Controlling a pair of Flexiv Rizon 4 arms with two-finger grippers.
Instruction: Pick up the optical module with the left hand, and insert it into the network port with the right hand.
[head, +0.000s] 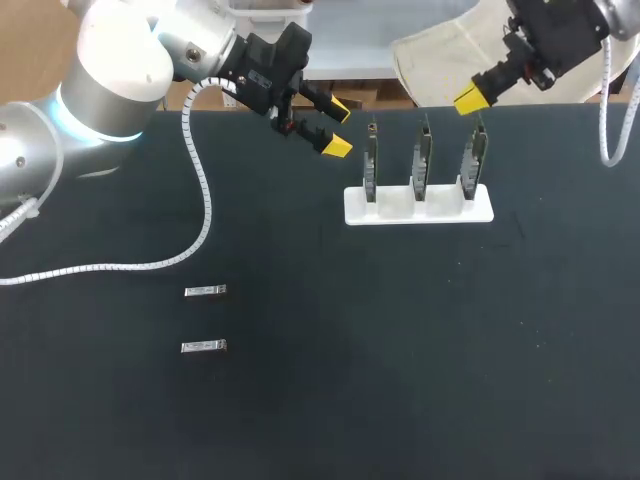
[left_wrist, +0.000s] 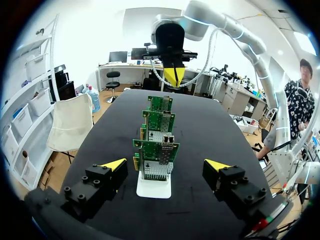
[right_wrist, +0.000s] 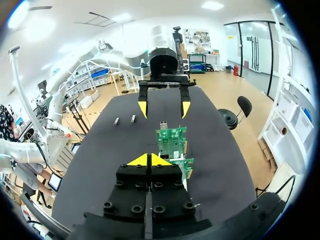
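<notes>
- On the dark worktop (head: 400, 390), toward the left arm's side: one silver module (head: 205, 291) and a second module (head: 203, 346), both lying flat, near each other but apart, well away from both tools.
- At the far middle: a white stand (head: 418, 212) carried three green circuit boards (head: 423, 160) upright in a row; the board nearest the left arm bore a metal port (left_wrist: 168, 140).
- Left tool (head: 338, 127): fingers spread, gripping nothing, raised above the worktop just beside the stand's left end, the boards lined up ahead of it.
- Right tool (head: 472, 98): yellow tips pressed together, gripping nothing, held over the right-hand board.
</notes>
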